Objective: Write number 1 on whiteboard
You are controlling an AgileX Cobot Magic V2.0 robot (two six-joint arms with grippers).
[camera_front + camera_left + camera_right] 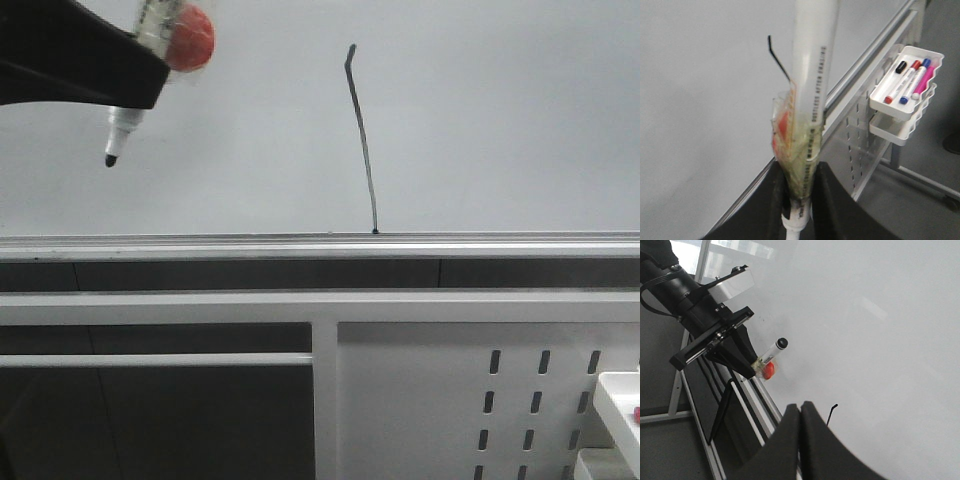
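Observation:
The whiteboard (500, 120) fills the upper front view. On it is the number 1 (362, 140), a thin black stroke with a small hook on top, running down to the silver strip (200, 246). My left gripper (135, 85) is shut on a white marker pen (125, 125) with a red blob, held up at the left of the stroke, its black tip off to the side of the line. In the left wrist view the gripper (799, 175) clamps the pen (812, 65), with the stroke (776, 57) behind it. My right gripper (800, 410) is shut and empty, near the board.
Below the board is a white metal panel with slots (450, 400). A white tray (905, 82) holding several markers hangs on that panel to the right, its corner showing in the front view (620, 400). A second tray hangs under it.

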